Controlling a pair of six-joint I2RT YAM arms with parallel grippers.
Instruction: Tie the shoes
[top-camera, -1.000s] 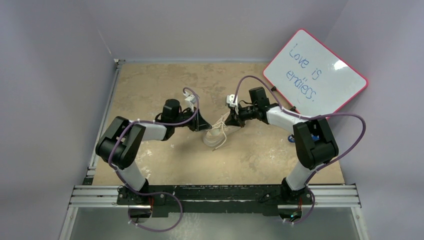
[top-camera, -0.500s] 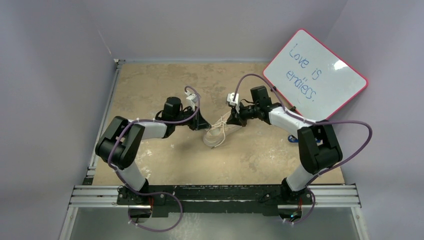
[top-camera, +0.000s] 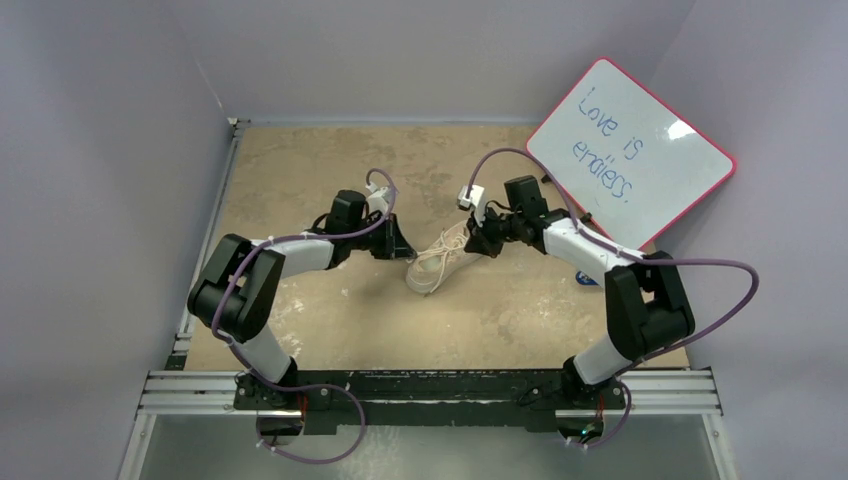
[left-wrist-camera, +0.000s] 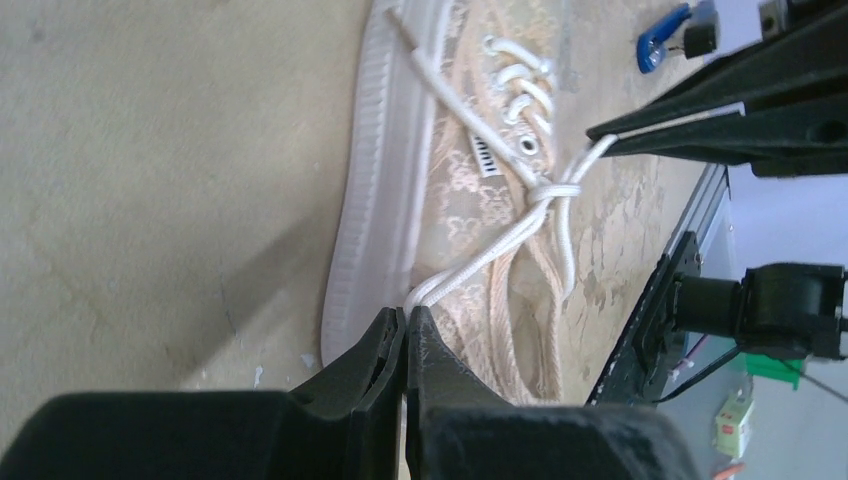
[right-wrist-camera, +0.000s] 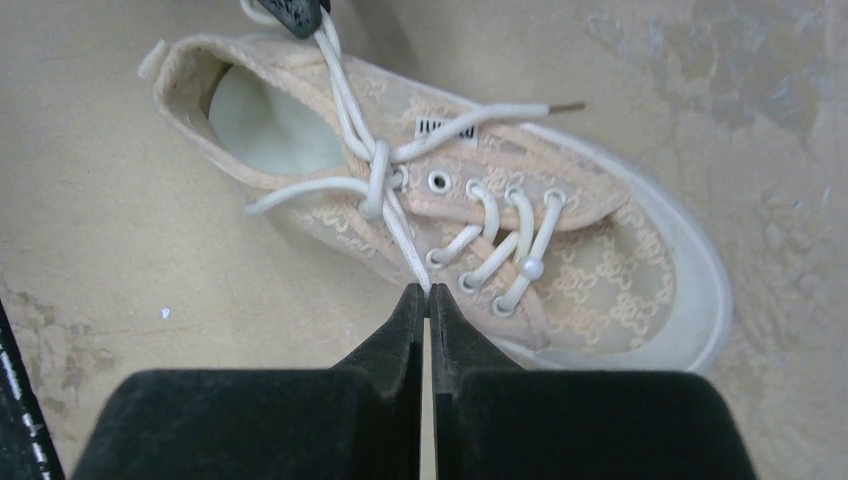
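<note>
Top external: the cream canvas sneaker (top-camera: 437, 265) sits sole-down in the middle of the worktop (top-camera: 320, 170), lying diagonally between the two sets of jaws.

Left wrist: the left jaws are closed on the laces (left-wrist-camera: 480, 260). At their very tips they pinch what looks like a doubled strand, a loop, running taut to the knot (left-wrist-camera: 545, 190) over the eyelets.

Right wrist: the right jaws are also closed, on a strand from the same knot. I cannot tell if it is single or doubled. One free lace end (right-wrist-camera: 520, 108) lies loose across the upper.

My read: the step in hand is drawing the knot snug, and the task is close to done.

Risks:
- Both pinches are at the extreme tips, so a sharp pull could let a strand slip out.
- Nothing pins the sneaker, so uneven tension would drag or roll it.
- Pulling a loop too far would draw its free end through and undo the bow.

Room: there is bare worktop behind and left of the left arm (top-camera: 300, 258). The right arm (top-camera: 575, 240) has less room, with the whiteboard (top-camera: 630, 148) leaning close behind it and the blue stapler (left-wrist-camera: 662, 38) near its elbow. I would do more of the pulling on the left.
</note>
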